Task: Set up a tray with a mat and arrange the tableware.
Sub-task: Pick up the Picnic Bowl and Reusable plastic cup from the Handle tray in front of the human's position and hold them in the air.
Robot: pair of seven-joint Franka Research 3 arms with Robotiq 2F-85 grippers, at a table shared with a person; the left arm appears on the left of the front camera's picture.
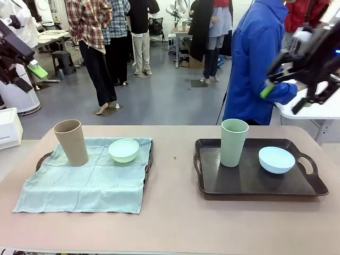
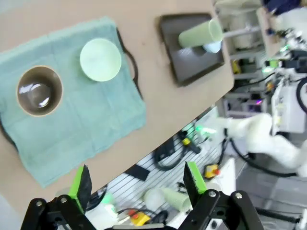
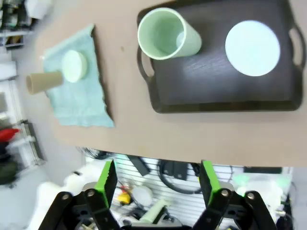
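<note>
On the left, a teal mat [image 1: 79,183] [image 2: 91,120] [image 3: 81,105] covers a dark tray [image 1: 150,158] whose handles stick out from under it. A tan cup [image 1: 71,142] [image 2: 39,91] [image 3: 44,82] and a mint green bowl [image 1: 124,150] [image 2: 100,59] [image 3: 74,66] stand on the mat. A second, bare dark tray [image 1: 249,183] [image 2: 184,62] [image 3: 216,96] on the right holds a sage green cup [image 1: 234,142] [image 2: 199,34] [image 3: 165,34] and a pale blue bowl [image 1: 276,159] [image 2: 212,47] [image 3: 252,48]. My left gripper [image 1: 26,74] [image 2: 136,179] hangs open, high at the far left. High at the far right, my right gripper [image 1: 284,95] [image 3: 157,175] is open and empty.
A person in a blue jacket [image 1: 260,64] stands behind the right tray at the table's far edge. A white side table [image 1: 319,110] sits at the right and a white box [image 1: 8,127] at the left. Bare tabletop [image 1: 172,175] lies between the trays.
</note>
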